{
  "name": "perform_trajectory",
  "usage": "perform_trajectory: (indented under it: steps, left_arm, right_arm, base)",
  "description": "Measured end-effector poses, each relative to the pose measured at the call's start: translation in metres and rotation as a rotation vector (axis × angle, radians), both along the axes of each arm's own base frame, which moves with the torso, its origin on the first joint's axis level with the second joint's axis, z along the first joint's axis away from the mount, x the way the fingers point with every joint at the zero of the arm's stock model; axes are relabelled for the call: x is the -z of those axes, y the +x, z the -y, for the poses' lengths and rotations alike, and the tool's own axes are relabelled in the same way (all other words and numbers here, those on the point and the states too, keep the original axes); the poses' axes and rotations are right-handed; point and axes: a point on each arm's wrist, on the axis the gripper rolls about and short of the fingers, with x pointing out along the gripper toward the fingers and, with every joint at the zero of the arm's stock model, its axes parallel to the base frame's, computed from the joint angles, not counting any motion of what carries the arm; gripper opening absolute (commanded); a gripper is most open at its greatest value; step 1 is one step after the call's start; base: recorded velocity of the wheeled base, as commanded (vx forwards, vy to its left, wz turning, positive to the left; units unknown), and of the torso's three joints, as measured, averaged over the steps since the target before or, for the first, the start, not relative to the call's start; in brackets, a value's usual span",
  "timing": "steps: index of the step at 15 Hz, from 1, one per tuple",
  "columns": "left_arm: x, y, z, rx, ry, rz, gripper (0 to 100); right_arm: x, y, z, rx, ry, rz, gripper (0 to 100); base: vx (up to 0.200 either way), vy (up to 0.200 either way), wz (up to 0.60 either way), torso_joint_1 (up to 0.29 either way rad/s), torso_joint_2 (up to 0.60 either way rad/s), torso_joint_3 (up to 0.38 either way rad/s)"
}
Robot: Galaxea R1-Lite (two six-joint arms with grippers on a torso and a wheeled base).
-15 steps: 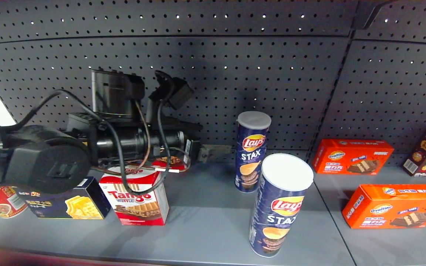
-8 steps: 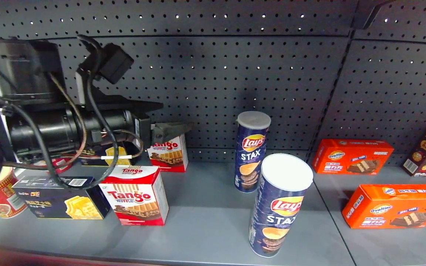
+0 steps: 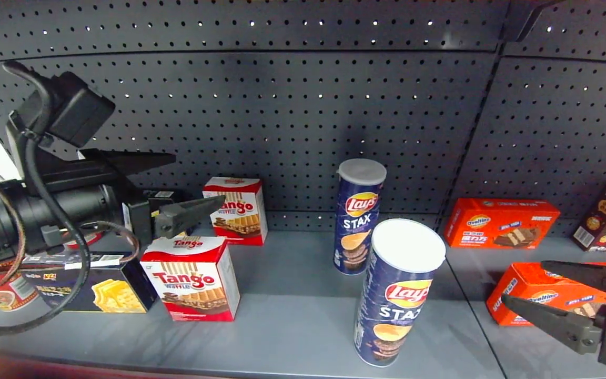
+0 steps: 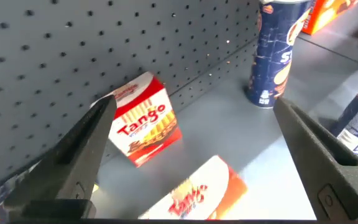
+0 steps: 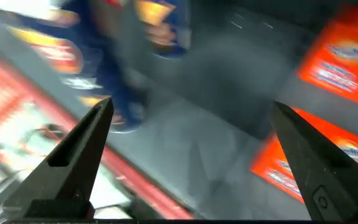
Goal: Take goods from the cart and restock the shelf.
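Perforated grey shelf (image 3: 292,310), cardboard wafer box (image 3: 235,210), cylindrical can (image 3: 360,216) — left gripper (image 3: 198,178), right gripper (image 3: 523,281), fingers splayed.

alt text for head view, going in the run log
The open, empty left gripper points at the rear wafer box on a grey shelf, with the front wafer box nearer the camera. A rear chip can and front chip can stand mid-shelf; the open right gripper is near the front orange box.

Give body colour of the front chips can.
Dark blue. The front chips can shows best in the head view; its lid is white.
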Motion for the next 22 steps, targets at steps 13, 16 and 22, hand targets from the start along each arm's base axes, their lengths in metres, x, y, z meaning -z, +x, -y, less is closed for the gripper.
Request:
perform_trajectory:
  steps: [13, 16, 22]
  left_arm:
    - [-0.005, -0.010, -0.015, -0.065, -0.008, 0.030, 100]
    - [-0.003, -0.010, -0.016, -0.067, -0.005, 0.025, 100]
    - [-0.002, -0.009, -0.018, -0.076, -0.005, 0.020, 100]
  right_arm:
    - [0.029, 0.023, -0.040, -0.172, -0.189, -0.056, 100]
    - [0.035, 0.028, -0.046, -0.185, -0.205, -0.083, 100]
    - [0.040, 0.049, -0.059, -0.183, -0.211, -0.095, 100]
  base:
    - [0.000, 0.000, 0.00, 0.000, 0.00, 0.000]
    - [0.000, 0.000, 0.00, 0.000, 0.00, 0.000]
    - [0.000, 0.000, 0.00, 0.000, 0.00, 0.000]
